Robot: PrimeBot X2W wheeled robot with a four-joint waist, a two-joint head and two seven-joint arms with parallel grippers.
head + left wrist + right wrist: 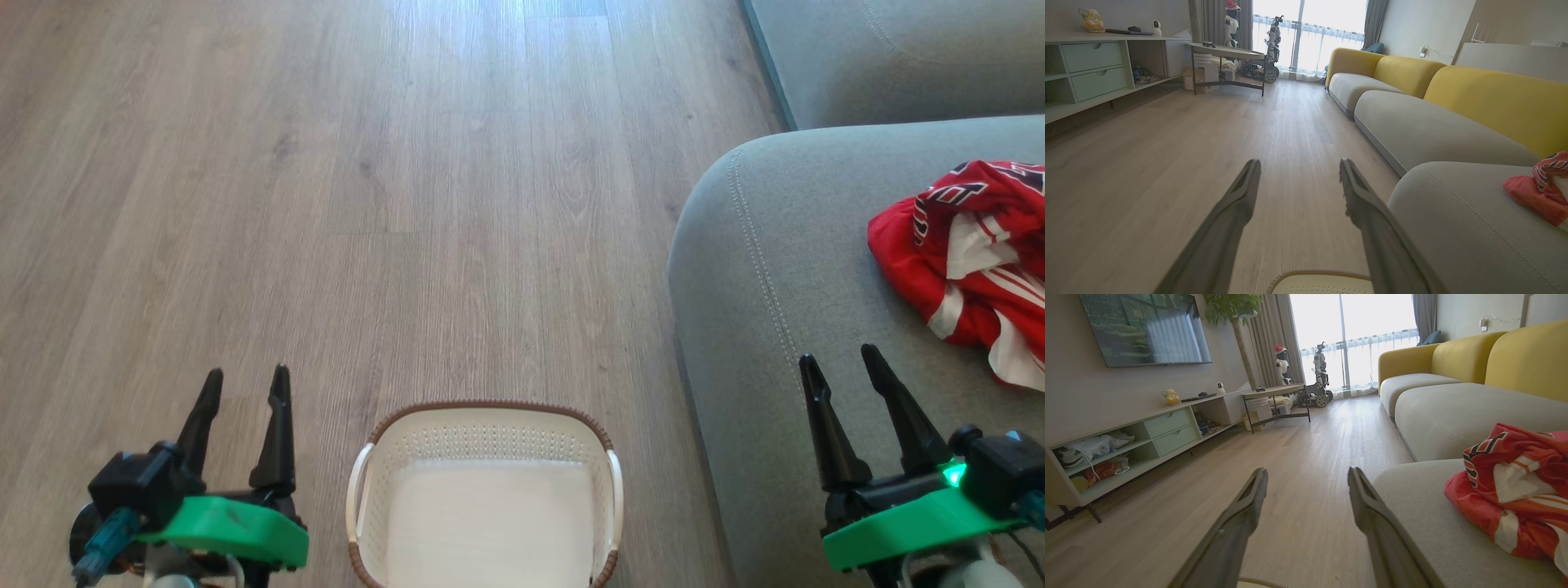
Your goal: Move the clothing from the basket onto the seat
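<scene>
Clothing [967, 245] on seat [775, 286] and basket [482, 441] are both cropped; left end effector [247, 371] and right end effector [838, 353] gape, empty.

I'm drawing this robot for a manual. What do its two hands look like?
The left hand and right hand each have two long, tapering black fingers on a black body above a bright green plastic plate. A teal-blue plug sticks from the left one; a small green light glows on the right.

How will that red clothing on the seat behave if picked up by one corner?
The clothing lies crumpled in soft folds, so it would probably go floppy and drape. Its thin fabric looks light and perhaps slippery. Heaped on the seat, it seems unlikely to roll.
</scene>
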